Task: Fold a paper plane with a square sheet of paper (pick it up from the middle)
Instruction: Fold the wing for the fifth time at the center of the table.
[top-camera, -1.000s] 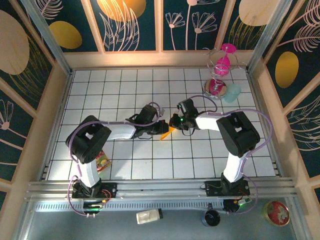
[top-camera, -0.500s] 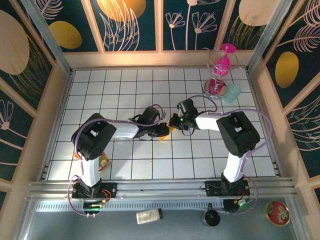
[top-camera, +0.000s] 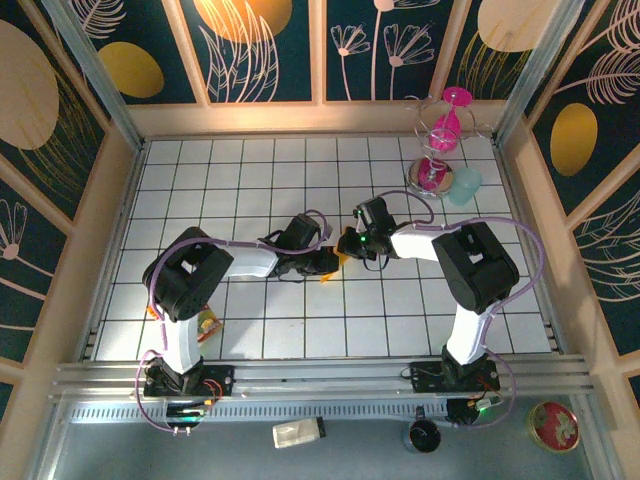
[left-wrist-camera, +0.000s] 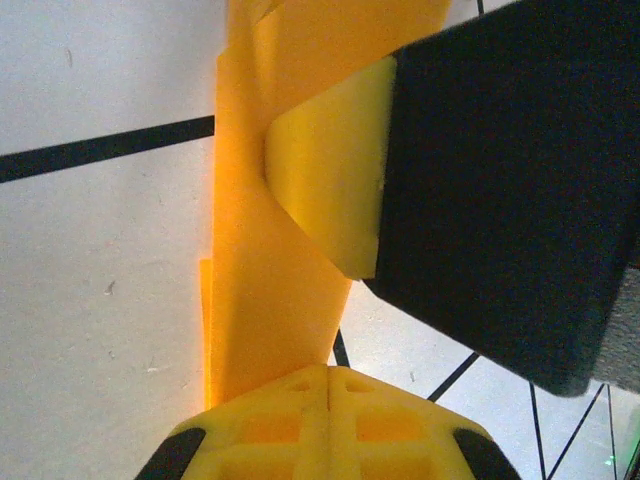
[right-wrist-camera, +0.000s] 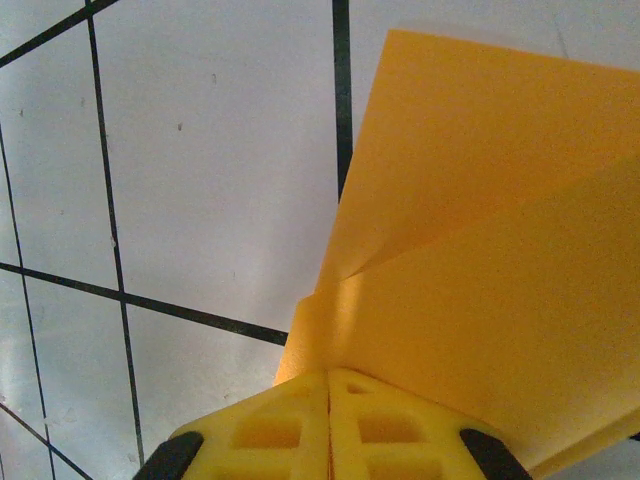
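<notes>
Starting at the near ledge, a pale bottle, a dark cup and a round red tin lie in front of the arm bases. Just beyond, a red-yellow snack packet rests on the white tiled desk, beside the left arm.

At mid-desk the two grippers meet tip to tip. The left gripper is closed on the sheet of paper. In its wrist view the yellow fingertips press together on an orange creased strip that runs away from them, and a black finger with a yellow pad lies on that strip. The right gripper is likewise clamped on the sheet. In its wrist view the folded orange layers fan out from between its closed fingertips, above the desk's black grid lines.

A second ago the left arm's elbow sat further left, and an orange point of the sheet stuck out clearly below the grippers. Now the left gripper has closed in towards the right one, and only slivers of orange show between them. The right arm has barely shifted.

Far right, a wire rack with pink stemmed glasses stands by a pale teal cup.
</notes>
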